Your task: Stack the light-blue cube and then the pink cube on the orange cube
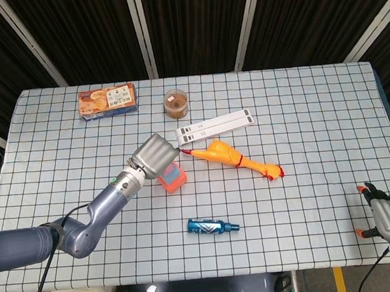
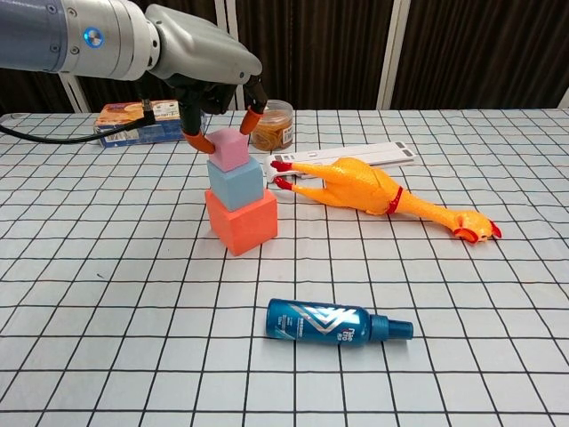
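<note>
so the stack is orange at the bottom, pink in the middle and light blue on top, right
Not quite. The chest view shows the orange cube at the bottom, but the light-blue cube is in the middle and the pink cube on top.

Stack (image 2: 238, 193) left of chicken (image 2: 373, 193) — bottle (image 2: 331, 323) in front.

Stands as a three-cube tower: pink cube (image 2: 231, 149) atop light-blue cube (image 2: 236, 185) atop orange cube (image 2: 241, 221). Hangs just over the top, left hand (image 2: 206, 64), orange fingertips (image 2: 204, 142) spread at either side of the pink cube (contact unclear). Lies just right of the tower, a rubber chicken (image 2: 373, 193); nearer the camera, a blue spray bottle (image 2: 338, 323) on its side.
</note>
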{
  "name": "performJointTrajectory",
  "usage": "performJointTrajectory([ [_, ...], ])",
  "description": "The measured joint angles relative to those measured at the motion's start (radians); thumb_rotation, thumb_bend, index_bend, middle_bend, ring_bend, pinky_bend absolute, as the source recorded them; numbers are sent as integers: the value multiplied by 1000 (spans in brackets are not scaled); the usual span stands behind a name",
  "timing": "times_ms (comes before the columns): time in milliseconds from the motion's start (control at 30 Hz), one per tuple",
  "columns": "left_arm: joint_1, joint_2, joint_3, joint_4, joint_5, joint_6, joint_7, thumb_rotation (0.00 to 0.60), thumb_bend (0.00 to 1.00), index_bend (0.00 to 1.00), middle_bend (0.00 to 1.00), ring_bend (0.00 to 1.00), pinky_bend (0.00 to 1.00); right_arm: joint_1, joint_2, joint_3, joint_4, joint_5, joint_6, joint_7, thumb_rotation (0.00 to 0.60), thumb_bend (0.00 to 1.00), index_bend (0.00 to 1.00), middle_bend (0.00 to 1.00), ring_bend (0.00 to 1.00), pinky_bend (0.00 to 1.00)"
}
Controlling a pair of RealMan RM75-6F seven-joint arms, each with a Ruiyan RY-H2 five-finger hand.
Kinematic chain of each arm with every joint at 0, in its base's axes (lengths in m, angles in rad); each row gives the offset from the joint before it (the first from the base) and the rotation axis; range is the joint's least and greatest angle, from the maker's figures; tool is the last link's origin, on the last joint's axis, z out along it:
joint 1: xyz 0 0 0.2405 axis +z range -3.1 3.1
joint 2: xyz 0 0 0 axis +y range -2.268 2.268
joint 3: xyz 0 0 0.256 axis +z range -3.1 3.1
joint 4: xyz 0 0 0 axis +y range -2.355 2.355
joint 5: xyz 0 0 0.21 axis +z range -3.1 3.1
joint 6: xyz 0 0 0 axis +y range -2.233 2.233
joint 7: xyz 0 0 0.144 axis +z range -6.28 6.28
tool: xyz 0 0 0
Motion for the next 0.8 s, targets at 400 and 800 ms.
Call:
performJointTrajectory([
  [400, -8, 47, 6, -57, -15, 29, 26, 600, 279, 374, 937, 818, 963, 3, 2, -1, -5, 3, -3, -6, 600, 96, 145, 79, 160, 222],
  [800, 13, 122, 21, -123, -37, 62, 31, 600, 279, 366, 936, 818, 962, 3, 4, 0, -12, 3, 2, -5, 600, 97, 145, 79, 160, 222],
])
